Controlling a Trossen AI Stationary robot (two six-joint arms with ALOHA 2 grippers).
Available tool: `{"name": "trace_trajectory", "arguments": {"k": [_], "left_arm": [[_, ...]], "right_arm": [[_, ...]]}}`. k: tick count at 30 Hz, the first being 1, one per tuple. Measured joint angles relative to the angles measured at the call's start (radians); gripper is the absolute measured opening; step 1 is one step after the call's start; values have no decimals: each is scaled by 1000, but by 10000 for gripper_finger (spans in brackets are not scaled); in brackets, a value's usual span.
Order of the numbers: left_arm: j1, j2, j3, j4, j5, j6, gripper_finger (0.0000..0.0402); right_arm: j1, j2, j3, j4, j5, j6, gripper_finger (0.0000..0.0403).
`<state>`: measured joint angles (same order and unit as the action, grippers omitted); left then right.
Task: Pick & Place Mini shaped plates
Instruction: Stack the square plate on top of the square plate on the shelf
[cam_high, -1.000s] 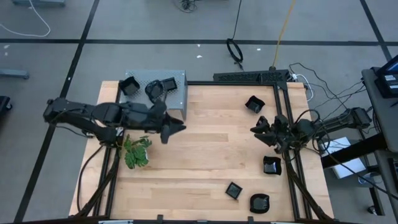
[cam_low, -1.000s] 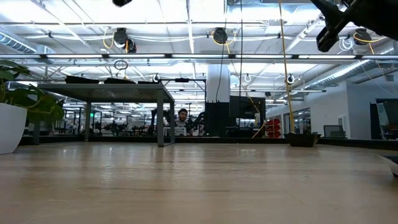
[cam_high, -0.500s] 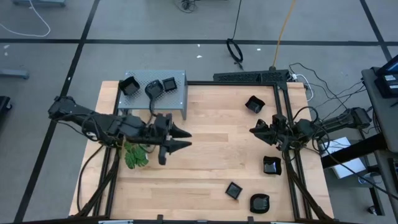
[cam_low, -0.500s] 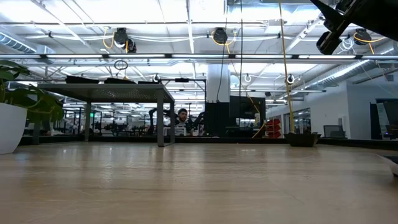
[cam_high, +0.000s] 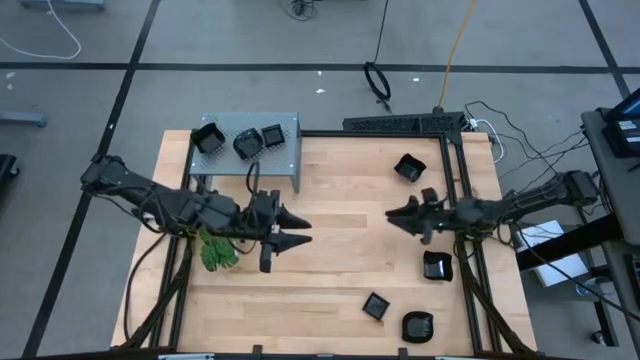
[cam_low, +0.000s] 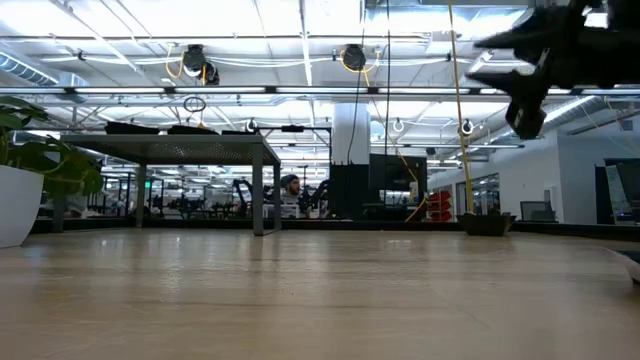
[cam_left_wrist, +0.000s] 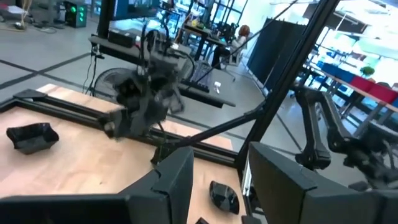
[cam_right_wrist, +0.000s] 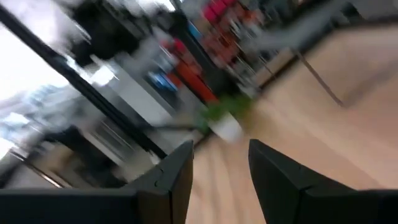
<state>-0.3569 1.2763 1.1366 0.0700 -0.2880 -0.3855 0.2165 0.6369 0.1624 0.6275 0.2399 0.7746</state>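
Both arms hang above the wooden table (cam_high: 340, 260) with nothing in their grip. The left gripper (cam_high: 290, 228) is over the middle-left of the board, just beside the green leafy plant (cam_high: 219, 249), its two fingers spread apart and empty; the left wrist view shows the gap between them clearly. The right gripper (cam_high: 398, 213) reaches in from the right edge toward the centre, jaws likewise parted and holding nothing, with bare wood showing between its fingers (cam_right_wrist: 171, 177) in its own wrist view. In the low view it appears up in the top right corner, well clear of the tabletop. Three mini shaped plates sit on the grey perforated shelf (cam_high: 288, 150) at the table's back-left corner: a squarish plate (cam_high: 207, 138), a rounder one (cam_high: 246, 145) and another square one (cam_high: 271, 135). Four more lie on the right side of the table: one near the back (cam_high: 408, 167), one just beside the right rail (cam_high: 437, 266), a small square one (cam_high: 375, 306) near the front, and a rounder one (cam_high: 417, 326) at the front edge.
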Motion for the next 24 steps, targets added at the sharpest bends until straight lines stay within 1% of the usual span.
{"name": "trace_trajectory", "arguments": {"k": [3,4,7,10,12,16,19,24], "left_arm": [[12,-1,0,1,-2,0,159],[17,0,0,1,-2,5,159],[32,-1,0,3,-2,39,159],[48,-1,0,4,-3,63,159],[61,-1,0,4,-2,65,159],[80,-1,0,4,-4,63,159],[88,-1,0,5,-2,38,159],[95,-1,0,5,-2,-37,159]], "right_arm": [[0,54,79,-207,-14,38,141],[0,76,115,-292,-40,40,141],[4,155,222,-518,-147,-19,141],[28,245,309,-633,-266,-111,141],[52,307,347,-654,-326,-180,141],[100,433,407,-651,-351,-338,141],[122,539,457,-644,-422,-485,141],[161,731,524,-555,-510,-677,141]]}}
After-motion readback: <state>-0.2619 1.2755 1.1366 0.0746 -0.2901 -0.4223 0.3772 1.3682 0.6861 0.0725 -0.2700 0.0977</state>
